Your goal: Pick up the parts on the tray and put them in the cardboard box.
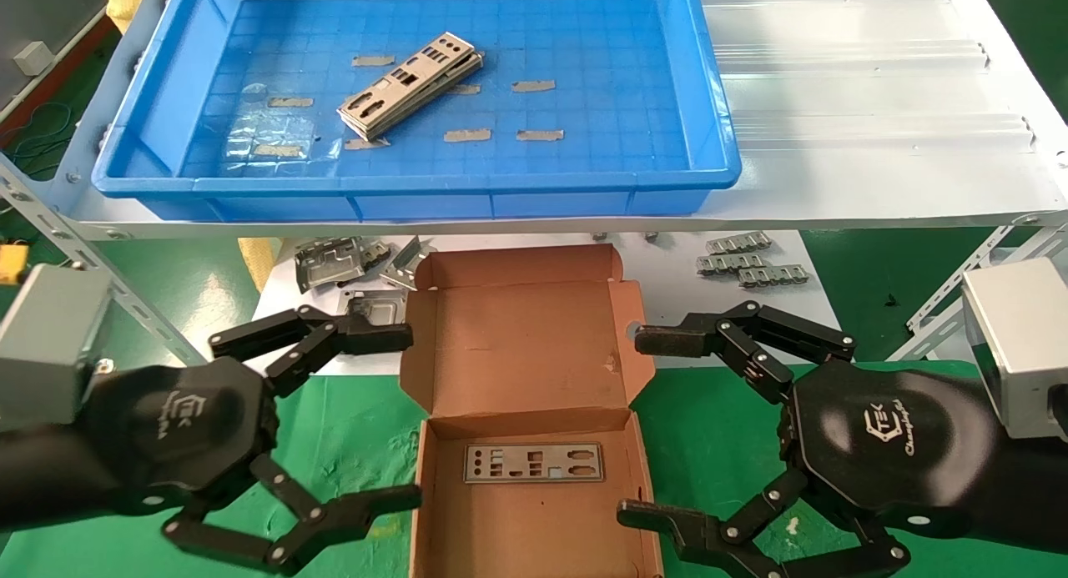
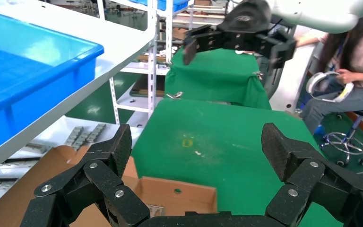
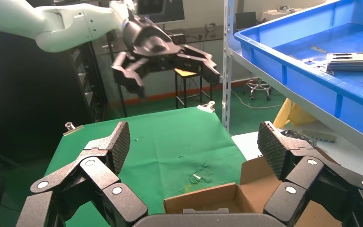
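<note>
Left gripper (image 1: 410,418): hovering wide open beside the left wall of the cardboard box (image 1: 534,328), fingers spread far apart and gripping nothing.
Right gripper (image 1: 627,425): mirroring it at the box's right wall, jaws just as wide, nothing between them.
Part in the box (image 1: 534,463): one flat plate is lying on the box floor near the hinge fold, sitting between the two grippers and lower than both, touching neither.
Parts on the tray (image 1: 411,85): a small stack is resting slantwise on the grid floor of the tray (image 1: 417,190), up on the white shelf (image 1: 876,144), well apart from both grippers and beyond the box's raised lid.
Surroundings: bent brackets (image 1: 332,259) and ribbed strips (image 1: 751,261) are lying under the shelf, behind the box; green cloth (image 1: 350,444) is covering the table.
Hard to make out: the stack's plate count is not readable; the near end of the box is running off the head view's bottom edge; each wrist view is catching only a corner of the box behind its own fingers.
</note>
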